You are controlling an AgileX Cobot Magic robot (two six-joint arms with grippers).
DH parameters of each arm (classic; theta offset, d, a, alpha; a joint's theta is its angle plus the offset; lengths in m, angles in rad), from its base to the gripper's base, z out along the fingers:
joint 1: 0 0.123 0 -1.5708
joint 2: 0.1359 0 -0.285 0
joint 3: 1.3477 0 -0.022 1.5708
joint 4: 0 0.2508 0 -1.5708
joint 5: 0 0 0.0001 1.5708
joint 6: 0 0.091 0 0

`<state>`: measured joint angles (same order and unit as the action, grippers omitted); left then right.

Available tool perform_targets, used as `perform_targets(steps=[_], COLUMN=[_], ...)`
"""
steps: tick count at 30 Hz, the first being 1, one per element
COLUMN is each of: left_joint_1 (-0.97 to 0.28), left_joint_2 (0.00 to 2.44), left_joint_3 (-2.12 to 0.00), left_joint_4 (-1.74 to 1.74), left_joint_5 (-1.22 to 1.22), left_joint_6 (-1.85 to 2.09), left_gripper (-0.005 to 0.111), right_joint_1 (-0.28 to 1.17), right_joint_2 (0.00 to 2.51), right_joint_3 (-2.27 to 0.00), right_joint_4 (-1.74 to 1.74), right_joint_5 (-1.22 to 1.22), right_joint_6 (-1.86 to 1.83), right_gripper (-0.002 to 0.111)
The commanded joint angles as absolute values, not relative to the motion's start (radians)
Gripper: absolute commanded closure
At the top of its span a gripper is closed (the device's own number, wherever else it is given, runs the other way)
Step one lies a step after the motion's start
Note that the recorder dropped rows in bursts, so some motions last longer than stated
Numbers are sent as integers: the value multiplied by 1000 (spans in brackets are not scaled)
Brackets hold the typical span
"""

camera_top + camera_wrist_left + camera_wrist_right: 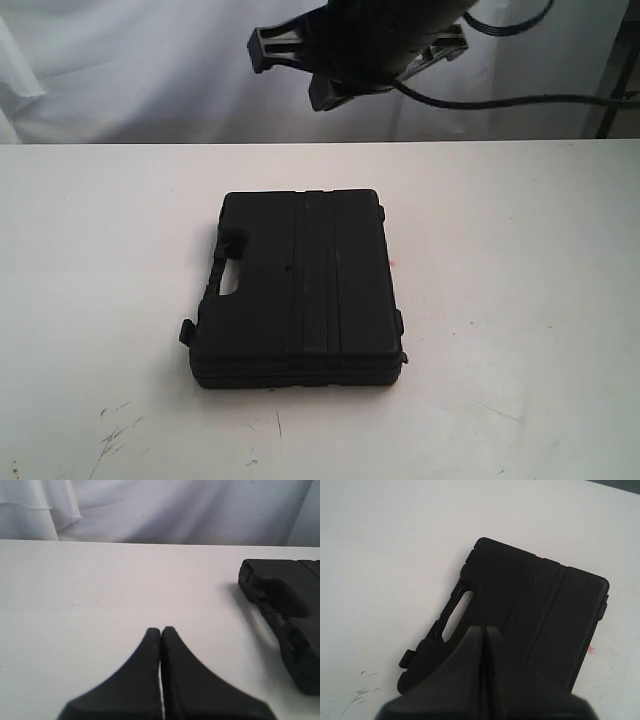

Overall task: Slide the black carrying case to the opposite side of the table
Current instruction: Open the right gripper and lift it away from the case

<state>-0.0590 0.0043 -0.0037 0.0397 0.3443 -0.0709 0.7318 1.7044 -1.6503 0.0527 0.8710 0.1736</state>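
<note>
The black carrying case lies flat in the middle of the white table, its handle slot on the left side. In the right wrist view the case is seen from above, and my right gripper hovers over its handle end, shut and holding nothing. My left gripper is shut and empty, low over bare tabletop, with the case's handle edge off to one side and apart from it. A black arm part hangs high in the exterior view; the left gripper does not show there.
A tiny pink spot marks the table just right of the case. Dark scuff marks lie near the front left. A white cloth backdrop hangs behind the table's far edge. A black cable runs at the top right.
</note>
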Motion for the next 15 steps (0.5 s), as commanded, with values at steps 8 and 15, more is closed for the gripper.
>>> perform_targets(steps=[8,15], left_joint_1=[-58,-58], left_joint_2=[0,0], left_joint_3=[0,0], left_joint_4=[40,40], left_joint_5=[334,334], left_joint_6=[-72,-72], left_gripper=[107,107], right_joint_1=[736,736], right_joint_2=[1364,1277], right_joint_3=[-1227,-1181], right_joint_4=[53,72], right_joint_5=[497,621], right_joint_6=[157,157], right_gripper=[108,108])
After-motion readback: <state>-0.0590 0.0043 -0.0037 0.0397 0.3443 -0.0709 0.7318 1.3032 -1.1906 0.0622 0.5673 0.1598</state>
